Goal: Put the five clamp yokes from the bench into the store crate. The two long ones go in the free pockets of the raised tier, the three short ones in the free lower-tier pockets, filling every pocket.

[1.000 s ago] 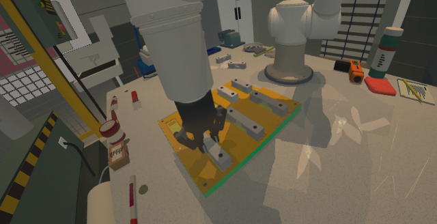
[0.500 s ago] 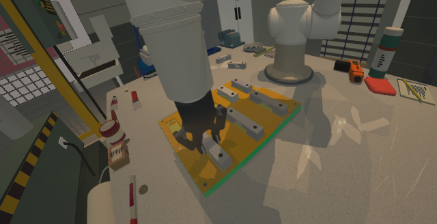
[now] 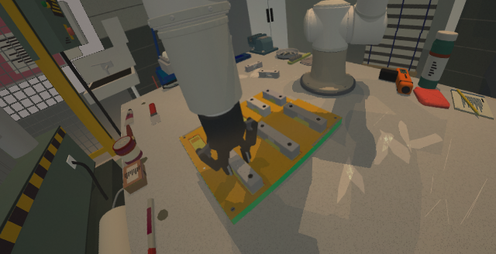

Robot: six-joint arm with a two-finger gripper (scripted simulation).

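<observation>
My gripper hangs over the near-left part of the orange store crate, open and holding nothing. A long grey clamp yoke lies in a raised pocket right below the fingers. Two more long yokes lie side by side on the crate's raised part. Two short yokes sit at the crate's far end. One pocket near the left corner shows a yellow-green floor. On the bench behind the crate lie two more short yokes.
The bench's left edge runs close to the crate, with a jar, a red-capped marker and a red-and-white stick along it. The arm's base stands behind the crate. An orange tool, red block and notepad lie far right.
</observation>
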